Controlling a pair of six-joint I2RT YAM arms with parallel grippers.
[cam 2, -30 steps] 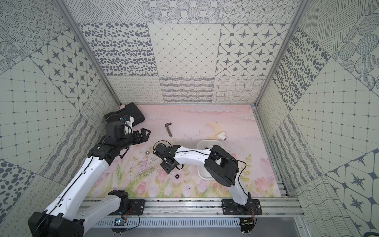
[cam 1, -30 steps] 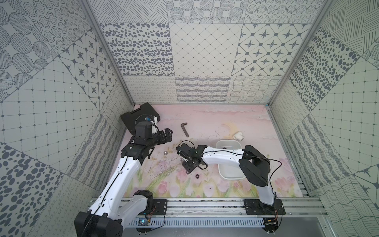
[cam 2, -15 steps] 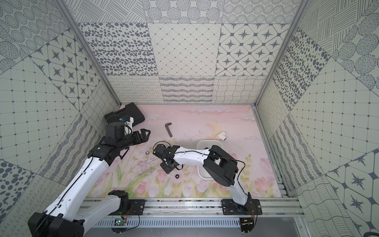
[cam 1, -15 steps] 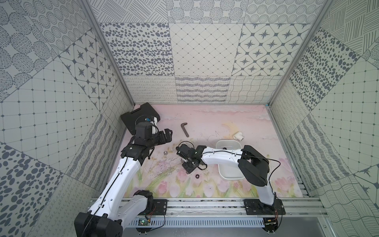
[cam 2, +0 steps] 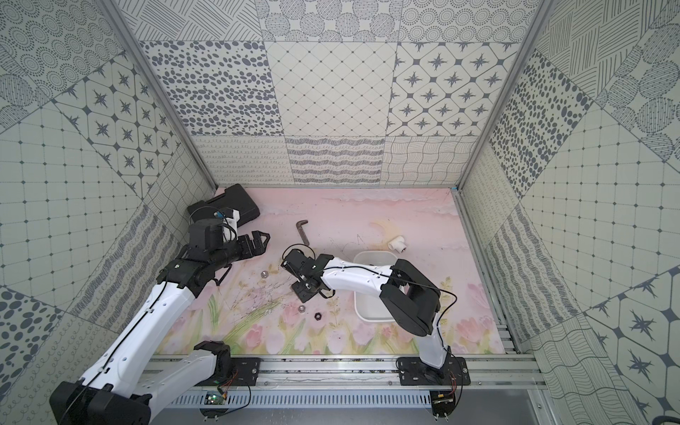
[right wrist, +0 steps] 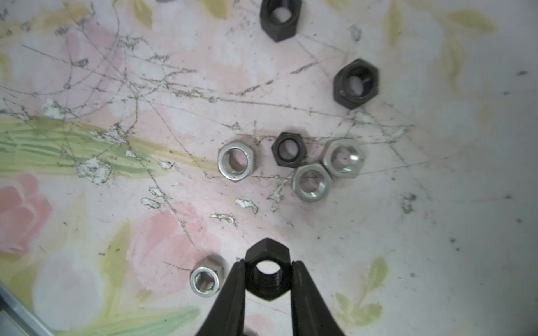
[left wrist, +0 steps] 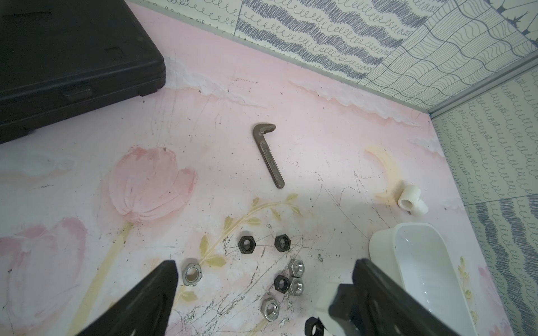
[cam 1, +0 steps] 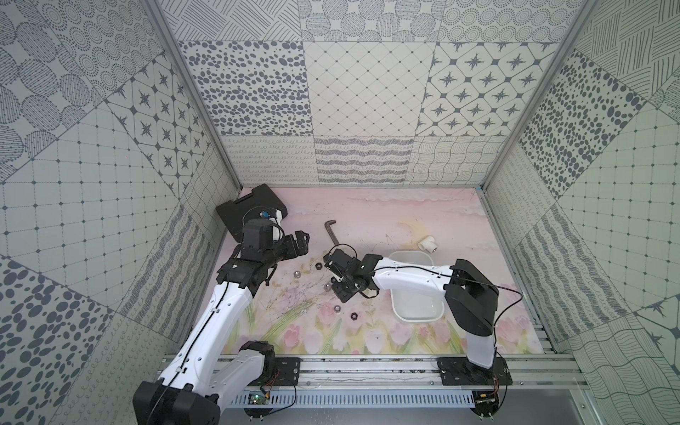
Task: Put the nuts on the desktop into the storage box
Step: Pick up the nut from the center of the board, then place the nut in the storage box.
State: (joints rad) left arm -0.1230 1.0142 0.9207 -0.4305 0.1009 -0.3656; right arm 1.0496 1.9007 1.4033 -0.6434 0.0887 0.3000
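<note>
Scuffed tulip-print desktop (right wrist: 436, 203); black threaded hex nut (right wrist: 266, 250) pinched in right tool (right wrist: 267, 272).

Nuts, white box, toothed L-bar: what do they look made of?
Black nut in the right pincer: likely steel with a dark matte coating; cut threads show in its bore.
Silver nuts: bare or plated metal, with bright glints on the faces.
White box: probably glossy plastic; smooth rounded rim with soft highlights.
L-bar: dull grey-brown metal, with teeth along one edge.
</note>
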